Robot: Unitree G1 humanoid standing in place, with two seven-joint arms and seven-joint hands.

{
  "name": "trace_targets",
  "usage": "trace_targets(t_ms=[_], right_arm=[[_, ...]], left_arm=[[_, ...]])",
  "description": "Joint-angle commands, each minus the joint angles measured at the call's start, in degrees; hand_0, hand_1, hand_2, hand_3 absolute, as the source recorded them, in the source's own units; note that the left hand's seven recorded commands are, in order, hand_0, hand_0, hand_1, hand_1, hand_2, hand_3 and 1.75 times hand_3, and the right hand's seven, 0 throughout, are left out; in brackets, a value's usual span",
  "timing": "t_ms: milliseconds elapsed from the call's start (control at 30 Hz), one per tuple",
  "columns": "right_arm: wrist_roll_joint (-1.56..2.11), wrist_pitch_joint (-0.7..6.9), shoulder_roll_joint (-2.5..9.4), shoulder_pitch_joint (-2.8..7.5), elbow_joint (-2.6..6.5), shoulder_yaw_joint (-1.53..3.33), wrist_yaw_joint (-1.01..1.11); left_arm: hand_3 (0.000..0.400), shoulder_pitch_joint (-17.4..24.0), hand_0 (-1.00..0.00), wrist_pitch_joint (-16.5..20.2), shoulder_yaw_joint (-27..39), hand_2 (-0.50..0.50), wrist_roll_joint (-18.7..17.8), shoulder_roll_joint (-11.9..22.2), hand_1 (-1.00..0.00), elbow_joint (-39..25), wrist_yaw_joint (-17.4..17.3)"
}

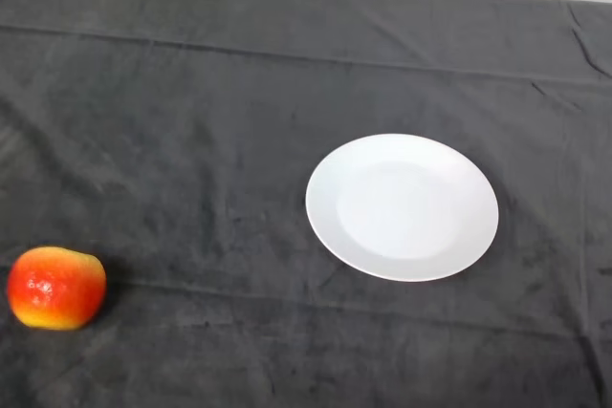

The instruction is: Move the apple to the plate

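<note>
The red-and-yellow apple (55, 288) sits on the dark cloth (191, 140) at my far left, well apart from the white plate (402, 206) lying to its right.

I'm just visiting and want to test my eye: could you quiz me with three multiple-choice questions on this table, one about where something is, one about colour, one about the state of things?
1. Where is the apple?
A. On the plate
B. On the cloth, near left
C. At the far edge

2. What colour is the plate?
A. White
B. Blue
C. Black

3. What does the plate hold?
A. The apple
B. A spoon
C. Nothing

Answers:
1 B: it sits on the dark cloth, well apart from the plate.
2 A: it is plain white.
3 C: its surface is bare.
</note>
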Motion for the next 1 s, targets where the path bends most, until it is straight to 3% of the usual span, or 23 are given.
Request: trace_targets(t_ms=[33, 1000], right_arm=[[1.09, -0.33, -0.86, -1.51, -0.09, -1.00, 0.27], [1.07, -0.33, -0.84, -1.50, -0.12, -1.00, 0.25]], left_arm=[[0.000, -2.10, 0.00, -1.51, -1.80, 0.00, 1.35, 2.65, 0.00, 1.63, -0.07], [0.000, -3.67, 0.00, -4.26, -8.24, 0.00, 7.65, 0.95, 0.00, 2.02, 0.52]])
